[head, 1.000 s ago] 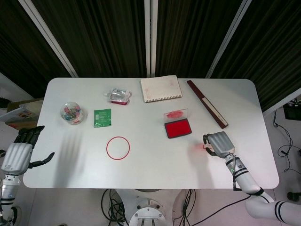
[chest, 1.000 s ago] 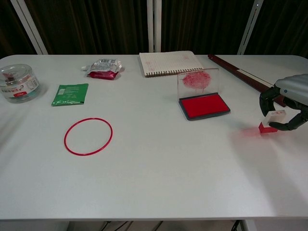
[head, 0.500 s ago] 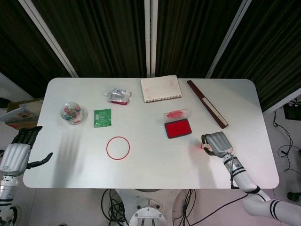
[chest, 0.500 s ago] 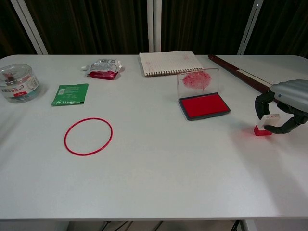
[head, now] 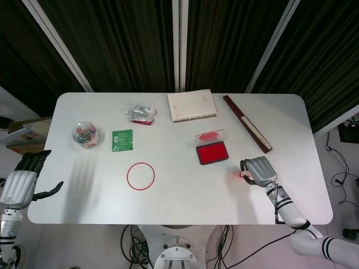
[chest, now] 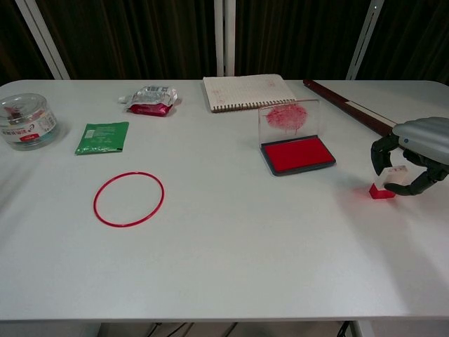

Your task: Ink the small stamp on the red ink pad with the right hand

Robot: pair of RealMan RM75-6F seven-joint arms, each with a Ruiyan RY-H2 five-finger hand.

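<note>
Right hand curls round the stamp, fingers pinching it – stamp's red base on the worktop, just right of the ink pad, apart from it. Pad lid up. Left hand released, fingers spread, off worktop's far-left edge.

Both views are bright and evenly lit from overhead, sharp across the whole white bench. Shadows are soft: a faint striped one near the bench's left edge in the head view, and a pink glow on the surface beside the stamp. The dark curtains behind stay dim. No glare or blur.
</note>
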